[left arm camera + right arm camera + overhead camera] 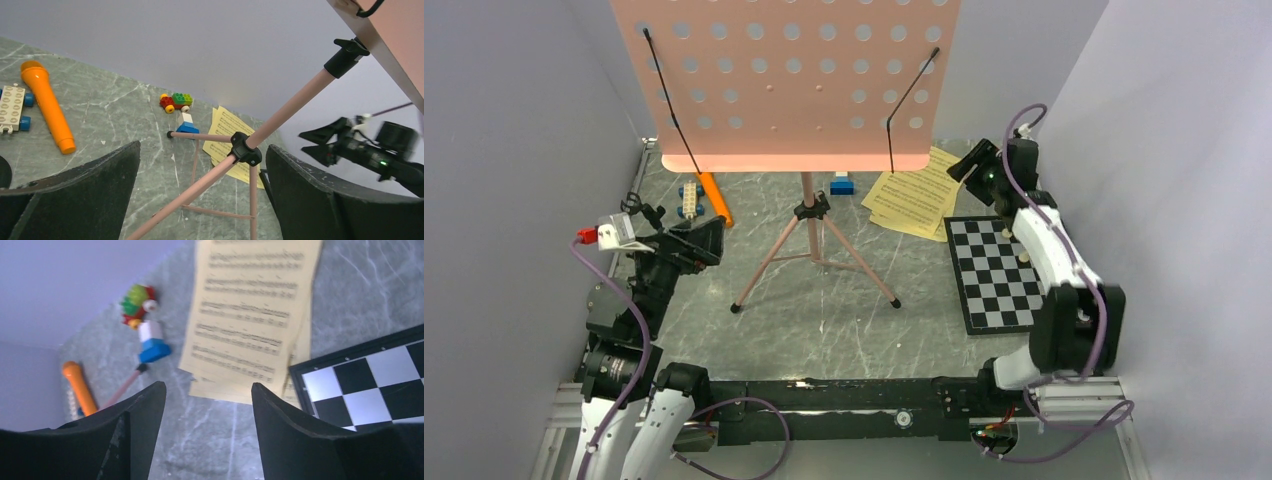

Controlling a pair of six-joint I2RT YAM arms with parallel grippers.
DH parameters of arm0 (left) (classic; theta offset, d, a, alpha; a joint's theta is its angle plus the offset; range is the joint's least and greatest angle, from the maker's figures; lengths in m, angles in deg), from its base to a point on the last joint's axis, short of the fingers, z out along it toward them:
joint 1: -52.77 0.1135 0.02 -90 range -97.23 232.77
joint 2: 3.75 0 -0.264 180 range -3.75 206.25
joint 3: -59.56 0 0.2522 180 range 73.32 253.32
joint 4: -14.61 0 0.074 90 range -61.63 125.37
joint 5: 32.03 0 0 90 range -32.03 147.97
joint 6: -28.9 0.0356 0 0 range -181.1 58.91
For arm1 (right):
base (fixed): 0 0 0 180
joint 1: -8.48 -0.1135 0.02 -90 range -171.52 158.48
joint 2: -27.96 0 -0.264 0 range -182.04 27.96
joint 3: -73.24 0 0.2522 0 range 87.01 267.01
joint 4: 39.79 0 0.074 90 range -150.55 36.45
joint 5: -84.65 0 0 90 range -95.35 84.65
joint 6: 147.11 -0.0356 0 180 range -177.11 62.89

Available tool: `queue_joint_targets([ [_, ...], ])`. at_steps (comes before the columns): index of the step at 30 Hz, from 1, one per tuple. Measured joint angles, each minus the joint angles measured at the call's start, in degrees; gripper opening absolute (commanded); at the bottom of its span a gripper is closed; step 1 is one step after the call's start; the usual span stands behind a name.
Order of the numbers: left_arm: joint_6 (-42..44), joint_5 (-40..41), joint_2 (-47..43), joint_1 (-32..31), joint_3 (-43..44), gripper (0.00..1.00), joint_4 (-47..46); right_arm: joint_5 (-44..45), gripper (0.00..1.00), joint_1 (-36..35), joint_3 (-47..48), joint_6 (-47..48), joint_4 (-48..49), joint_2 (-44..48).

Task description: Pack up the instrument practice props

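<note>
The pink hole-punched music stand [789, 80] stands on its tripod legs [814, 250] mid-table. Yellow sheet-music pages [914, 200] lie flat at the back right, beside the chessboard. An orange microphone [716, 200] lies at the back left. My left gripper [709, 240] hovers left of the tripod, open, with nothing held. In the left wrist view its open fingers frame the tripod hub [245, 149], which stands farther off. My right gripper [969, 160] hangs well above the table near the pages [250, 315], open and empty [207, 387].
A black-and-white chessboard [996, 272] with pieces lies at the right, under the right arm. A blue-and-white block [842, 184] and coloured bricks [176, 101] sit behind the stand. A white studded toy cart [689, 197] lies beside the microphone. Grey walls close in three sides.
</note>
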Motion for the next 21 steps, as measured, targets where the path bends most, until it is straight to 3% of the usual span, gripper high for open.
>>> queue_joint_targets([
  [7, -1.3, -0.2, 2.3, 0.0, -0.8, 0.99, -0.8, 8.1, 0.69, -12.3, -9.3, 1.7, 6.2, 19.1],
  [13, -3.6, -3.4, 7.2, 0.0, -3.9, 0.99, -1.7, 15.6, 0.71, -26.3, -18.4, 5.1, 8.8, 26.0],
  [21, -2.3, -10.2, 6.6, 0.0, -9.8, 0.99, -6.2, 17.6, 0.73, -36.0, -35.1, 8.3, 15.2, 35.5],
])
